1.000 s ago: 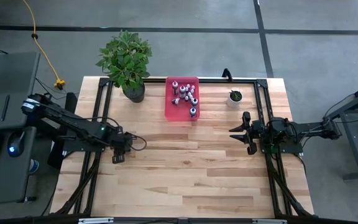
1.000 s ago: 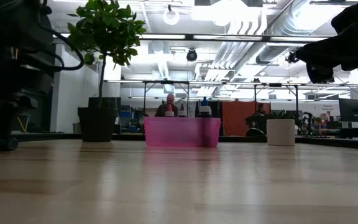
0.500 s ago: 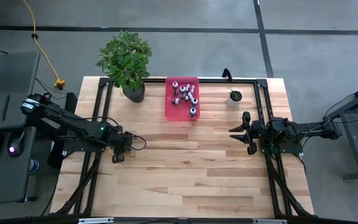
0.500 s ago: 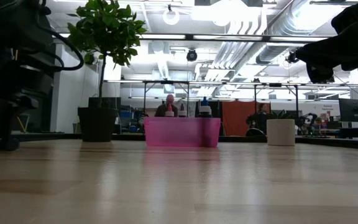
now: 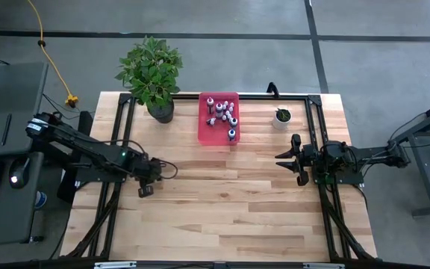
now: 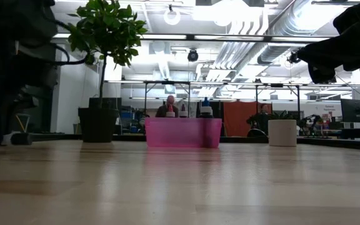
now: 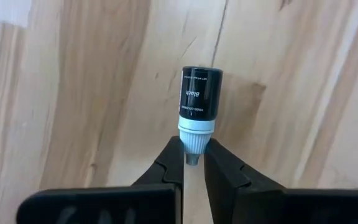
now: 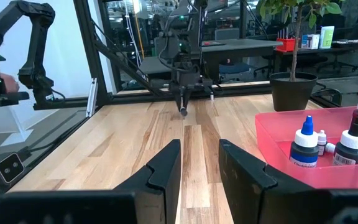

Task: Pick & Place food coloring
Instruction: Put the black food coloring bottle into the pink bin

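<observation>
We see a small black food coloring bottle with a white cap, held by the cap tip between the two dark fingers of the left gripper, which pinch it just above the light wooden surface. In the high view the left gripper sits over the left half of the surface, well apart from the pink plastic bin at the far edge. More tiny white-capped food coloring bottles lie jumbled inside that bin. A leafy green plant in a dark pot stands just left of the bin, and a small white pot with a green sprout stands to its right. The right gripper waits near the right edge, its fingers slightly parted, holding nothing.
</observation>
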